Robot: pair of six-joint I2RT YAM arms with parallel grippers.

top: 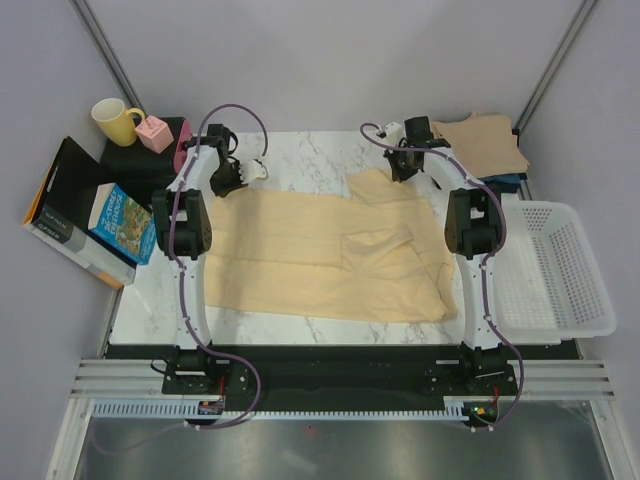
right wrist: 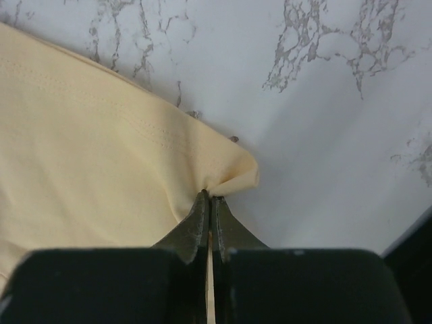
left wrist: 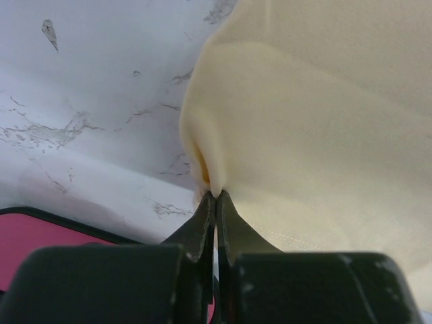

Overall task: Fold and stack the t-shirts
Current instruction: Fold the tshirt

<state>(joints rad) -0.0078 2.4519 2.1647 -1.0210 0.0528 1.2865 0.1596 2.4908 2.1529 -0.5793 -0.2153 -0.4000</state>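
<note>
- Grey walls (top: 300,60) on three sides of a white marble bench (top: 300,160).
- Spread across the middle of the bench, a cream t-shirt (top: 300,260), mostly flat, with a folded flap lying on top right of centre and loose creases toward the bench's near right.
- Toward the far left of the bench, left gripper (left wrist: 216,196) closed tight on a pinch of the cream t-shirt's edge. Cloth gathered into a small pucker right at the fingertips, bare marble just beside it.
- Toward the far right of the bench, right gripper (right wrist: 208,196) also closed, nipping a stitched corner of the same t-shirt. Corner curled up a little off the marble.
- At the far right corner of the bench, a tan t-shirt (top: 485,145), folded, apart from the cream one, resting on something dark, too little of it showing to name.
- Just off the right edge of the bench, a white mesh basket (top: 560,280).
- Off the far left corner of the bench, a yellow mug (top: 115,120) and a pink box (top: 154,133) side by side on a black surface.
- Off the left edge of the bench, a blue printed box (top: 125,222) leaning against a flat black box (top: 60,205) with an orange edge.
</note>
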